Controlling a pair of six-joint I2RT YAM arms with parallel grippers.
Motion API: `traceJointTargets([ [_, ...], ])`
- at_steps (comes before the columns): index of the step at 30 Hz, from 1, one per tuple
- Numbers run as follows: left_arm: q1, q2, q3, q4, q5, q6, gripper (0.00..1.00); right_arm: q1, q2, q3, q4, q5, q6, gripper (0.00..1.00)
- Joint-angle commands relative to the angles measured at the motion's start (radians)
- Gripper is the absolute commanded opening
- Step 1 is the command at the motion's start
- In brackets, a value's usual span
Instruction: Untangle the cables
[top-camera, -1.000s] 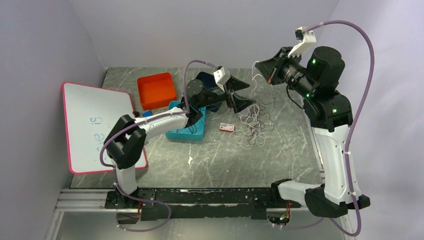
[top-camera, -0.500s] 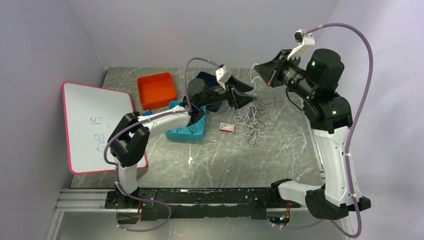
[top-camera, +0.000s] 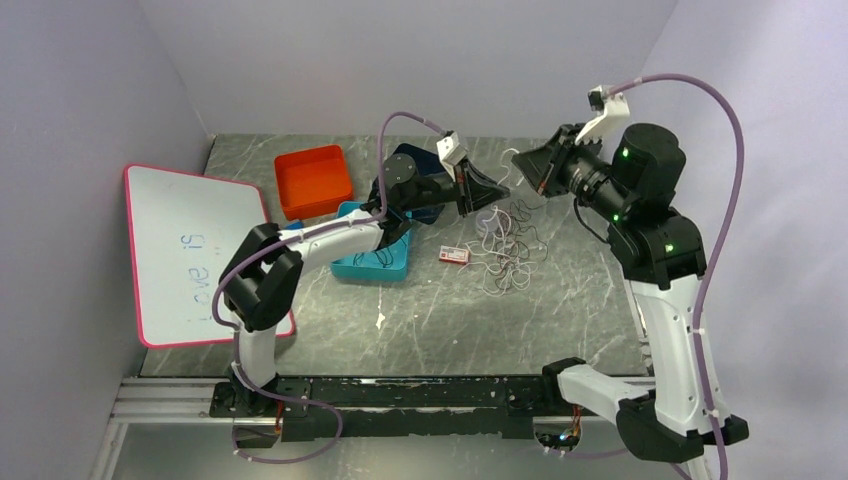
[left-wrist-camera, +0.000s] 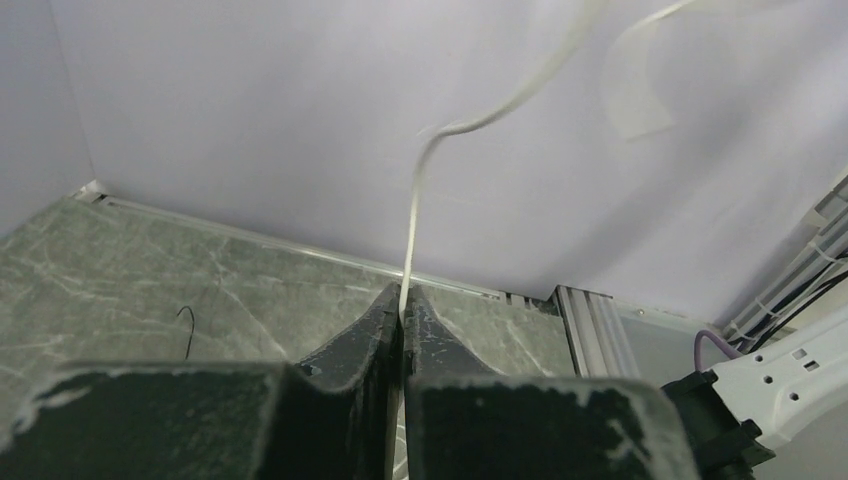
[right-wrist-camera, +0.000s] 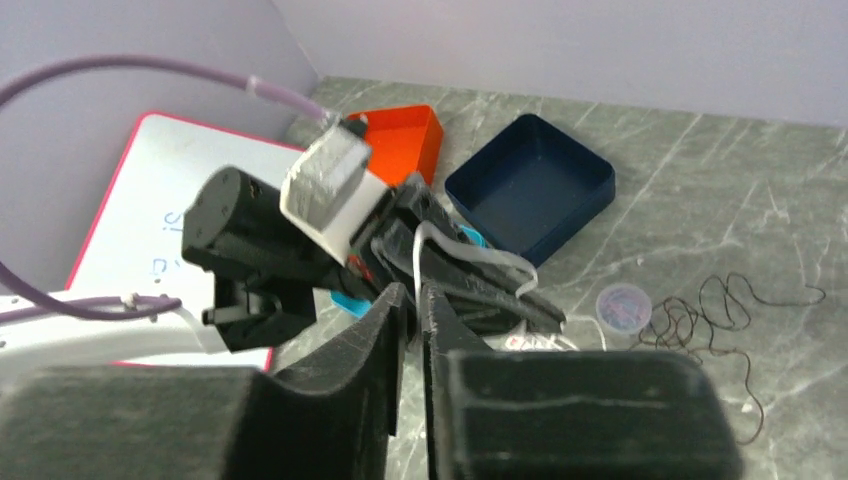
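Soft, even light fills all 3 views, shadows faint. In the left wrist view the left claw (left-wrist-camera: 402, 300) blurs toward the lens; the whitish cable (left-wrist-camera: 413, 215) above it looks soft.

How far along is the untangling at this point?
Done: little; no strand lies clearly apart. In hand: the left gripper is shut on one white cable, held above the table; the right gripper has its jaws close around the same strand, grip unclear. Left: the tangled pile of white and black cables on the table.
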Motion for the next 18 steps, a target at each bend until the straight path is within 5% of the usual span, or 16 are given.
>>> traceJointTargets([
  [1, 0.036, -0.055, 0.044, -0.044, -0.009, 0.020, 0.08, 0.003, -0.063, -0.073, -0.061, 0.018, -0.017, 0.20],
  [10, 0.058, -0.134, 0.100, -0.188, -0.034, 0.132, 0.07, 0.003, -0.195, -0.219, -0.080, 0.241, -0.015, 0.51],
  [18, 0.059, -0.202, 0.094, -0.208, -0.021, 0.116, 0.07, 0.003, -0.279, -0.445, 0.251, 0.074, -0.103, 0.60],
])
